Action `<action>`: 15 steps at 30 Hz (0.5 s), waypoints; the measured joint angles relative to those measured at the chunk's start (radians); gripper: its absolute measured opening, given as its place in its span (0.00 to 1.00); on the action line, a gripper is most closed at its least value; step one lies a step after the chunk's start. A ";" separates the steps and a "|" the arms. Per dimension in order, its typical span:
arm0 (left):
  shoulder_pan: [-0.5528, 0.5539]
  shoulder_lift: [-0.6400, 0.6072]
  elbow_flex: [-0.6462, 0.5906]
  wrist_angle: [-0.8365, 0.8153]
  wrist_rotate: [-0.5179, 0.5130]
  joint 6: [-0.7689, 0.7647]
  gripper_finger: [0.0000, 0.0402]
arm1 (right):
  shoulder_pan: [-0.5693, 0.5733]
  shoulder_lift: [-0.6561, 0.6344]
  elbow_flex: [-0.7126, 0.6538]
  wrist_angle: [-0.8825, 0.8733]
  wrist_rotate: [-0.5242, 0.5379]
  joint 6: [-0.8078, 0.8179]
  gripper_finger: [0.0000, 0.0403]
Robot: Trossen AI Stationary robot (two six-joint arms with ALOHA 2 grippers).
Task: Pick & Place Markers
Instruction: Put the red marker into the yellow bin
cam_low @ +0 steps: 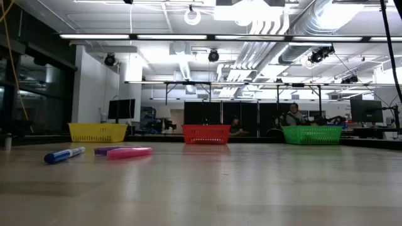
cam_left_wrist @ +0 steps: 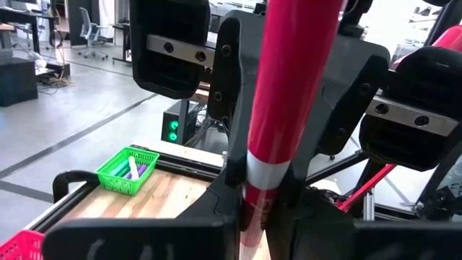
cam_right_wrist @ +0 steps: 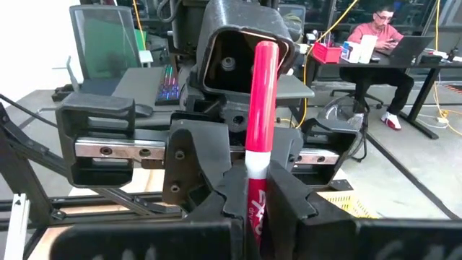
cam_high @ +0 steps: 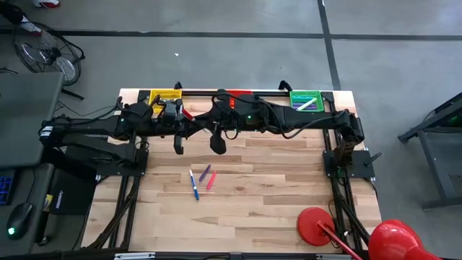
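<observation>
A red marker (cam_right_wrist: 258,123) stands between the two grippers, above the back part of the table (cam_high: 274,209), in front and to the left of the red basket (cam_low: 205,134). In both wrist views the same red stick with a white band runs upright between the dark fingers, so the left gripper (cam_left_wrist: 263,209) and the right gripper (cam_right_wrist: 256,206) each look clamped on it, facing one another. In the high view the two arms reach in from the table's sides and meet near the middle, the left gripper (cam_high: 178,141) and the right gripper (cam_high: 218,141) close together, well above the wood. Three more markers lie loose on the table nearer the front: a blue marker (cam_high: 194,185), a purple marker (cam_high: 205,173) and a pink marker (cam_high: 211,180), close together. Along the back edge sit a yellow basket (cam_high: 165,95), the red one, mostly hidden under the arms, and a green basket (cam_high: 304,100) with markers inside. A person sits at a desk beyond the table in the right wrist view.
</observation>
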 joint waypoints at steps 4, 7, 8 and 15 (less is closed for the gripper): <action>0.000 0.000 0.000 -0.001 0.010 -0.006 0.07 | 0.000 0.000 0.000 0.001 -0.001 0.006 0.12; 0.000 0.003 0.000 -0.009 0.012 -0.009 0.06 | 0.001 0.000 0.000 0.015 -0.002 0.009 0.19; 0.000 0.003 0.000 -0.013 0.011 -0.009 0.06 | 0.001 -0.003 0.000 0.020 -0.001 0.009 0.21; 0.000 0.003 -0.001 -0.037 0.003 -0.012 0.06 | -0.004 -0.076 0.000 0.007 0.099 -0.026 0.30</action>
